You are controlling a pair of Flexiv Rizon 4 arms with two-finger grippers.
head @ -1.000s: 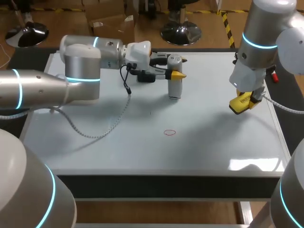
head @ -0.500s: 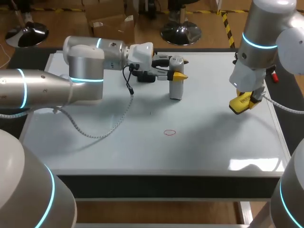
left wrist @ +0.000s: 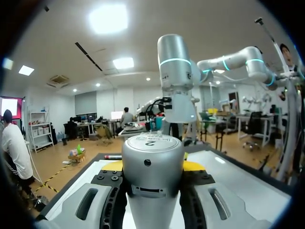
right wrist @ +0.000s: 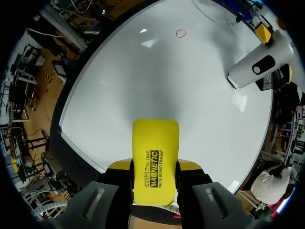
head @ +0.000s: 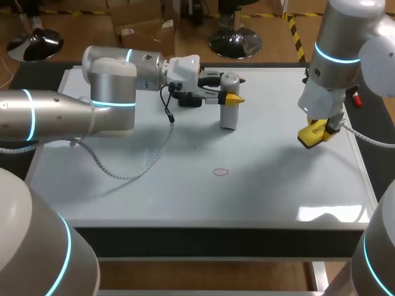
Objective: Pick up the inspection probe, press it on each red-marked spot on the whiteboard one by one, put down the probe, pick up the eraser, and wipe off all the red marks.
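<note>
The silver cylindrical probe (head: 228, 102) stands upright over the far middle of the whiteboard (head: 154, 185), with my left gripper (head: 232, 90) shut on its upper part from the side. In the left wrist view the probe (left wrist: 152, 176) fills the space between the fingers. My right gripper (head: 316, 132) hangs above the board's right side, shut on the yellow eraser (head: 312, 135); the eraser (right wrist: 155, 160) juts out ahead of its fingers. A small red circle mark (head: 220, 172) lies on the board's middle, also seen as the red mark (right wrist: 180, 33) far ahead of the eraser.
A grey cable (head: 142, 163) droops from my left wrist onto the board. A red marker pen (head: 356, 98) lies by the board's right edge, behind my right arm. The board's front edge runs along the table front.
My left arm with the probe has shifted slightly to the right. The right arm and eraser have not moved.
</note>
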